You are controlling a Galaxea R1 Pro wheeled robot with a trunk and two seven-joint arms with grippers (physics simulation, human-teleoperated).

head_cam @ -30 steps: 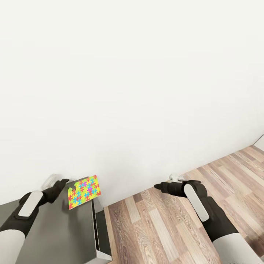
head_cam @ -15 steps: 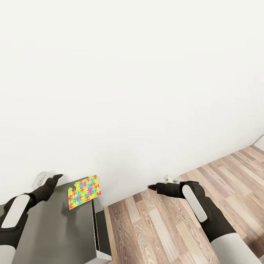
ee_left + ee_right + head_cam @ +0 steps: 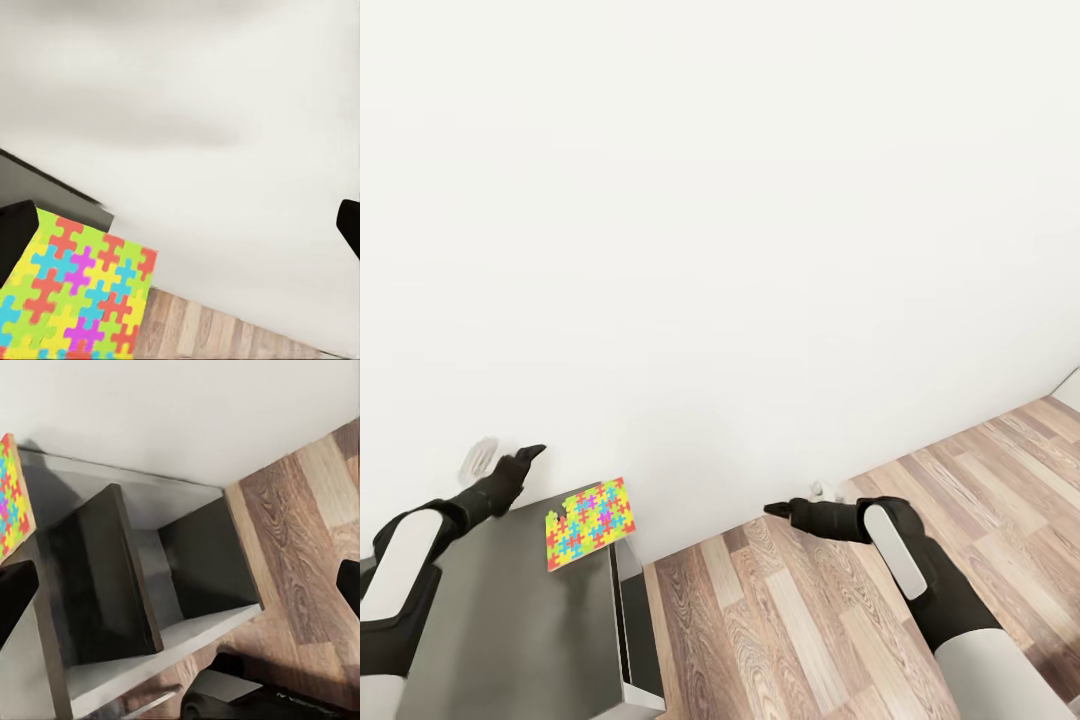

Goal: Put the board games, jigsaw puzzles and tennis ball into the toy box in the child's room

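One jigsaw puzzle [image 3: 589, 523], a flat square of many-coloured pieces, lies at the far right corner of a dark grey cabinet top [image 3: 510, 620], close to the white wall. My left gripper [image 3: 508, 457] hovers open, left of the puzzle and apart from it. In the left wrist view the puzzle [image 3: 75, 292] lies beyond the open left gripper [image 3: 180, 232], with nothing between the fingers. My right gripper [image 3: 795, 498] hangs open over the wood floor, right of the cabinet. The right wrist view catches the puzzle's edge [image 3: 11, 502]. The toy box, board games and tennis ball are out of view.
The cabinet's side has open dark compartments [image 3: 150, 585] facing the floor. A plain white wall [image 3: 720, 250] stands right behind the cabinet. Wood-plank floor [image 3: 810, 620] stretches to the right of it.
My left gripper has drawn back from the puzzle's edge, going left and up. The right gripper has shifted slightly left. The puzzle has stayed put.
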